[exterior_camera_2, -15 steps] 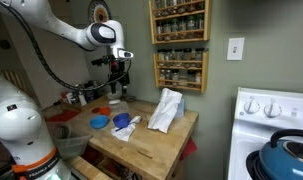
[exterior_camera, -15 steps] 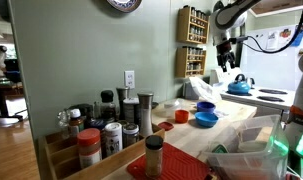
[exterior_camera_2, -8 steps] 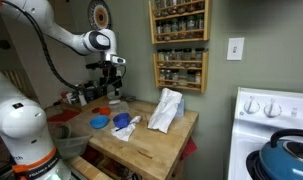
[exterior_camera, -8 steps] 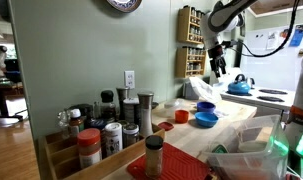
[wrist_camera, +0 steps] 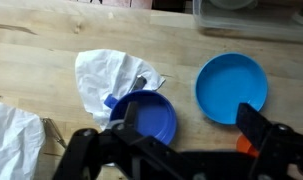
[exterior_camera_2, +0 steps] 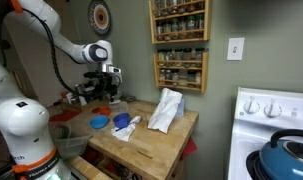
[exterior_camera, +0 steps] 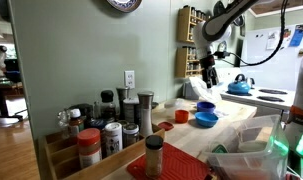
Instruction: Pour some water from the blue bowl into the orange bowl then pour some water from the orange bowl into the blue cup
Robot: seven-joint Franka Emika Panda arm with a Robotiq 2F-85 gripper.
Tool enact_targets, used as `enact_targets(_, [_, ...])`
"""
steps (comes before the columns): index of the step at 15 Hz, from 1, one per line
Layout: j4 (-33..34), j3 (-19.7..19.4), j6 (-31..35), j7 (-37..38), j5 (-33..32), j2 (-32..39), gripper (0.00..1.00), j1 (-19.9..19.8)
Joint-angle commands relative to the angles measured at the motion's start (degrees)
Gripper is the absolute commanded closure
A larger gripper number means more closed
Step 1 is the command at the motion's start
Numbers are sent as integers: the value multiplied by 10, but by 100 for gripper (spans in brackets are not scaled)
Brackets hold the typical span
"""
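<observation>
The blue bowl (wrist_camera: 231,88) sits on the wooden counter, to the right of the darker blue cup (wrist_camera: 146,118) in the wrist view. Only a sliver of the orange bowl (wrist_camera: 245,145) shows there, behind my right finger. In an exterior view the blue bowl (exterior_camera: 206,119), blue cup (exterior_camera: 205,107) and orange bowl (exterior_camera: 180,116) stand close together. My gripper (wrist_camera: 191,122) is open and empty, and hangs above the gap between cup and blue bowl. It also shows well above the counter in both exterior views (exterior_camera: 209,72) (exterior_camera_2: 104,90), where the blue bowl (exterior_camera_2: 99,122) shows too.
A crumpled white towel (wrist_camera: 111,75) lies against the cup. A white bag (exterior_camera_2: 166,110) stands on the counter. A spice rack (exterior_camera_2: 181,45) hangs on the wall. A pale blue kettle (exterior_camera: 239,86) sits on the stove. Spice jars (exterior_camera: 111,130) crowd one end; a small red disc (exterior_camera: 164,126) lies nearby.
The arm has swung across and come lower, so the gripper is now over the bowls and cup. The objects on the counter have not moved.
</observation>
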Motion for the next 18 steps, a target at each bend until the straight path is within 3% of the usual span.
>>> enact_targets(1, [1, 0, -1, 0, 0, 0, 0, 0])
enact_targets(2, [1, 0, -1, 0, 0, 0, 0, 0])
enact_targets(8, [-74, -14, 152, -57, 48, 1, 0, 7])
enact_targets(18, [-115, -5, 186, -104, 106, 52, 0, 25])
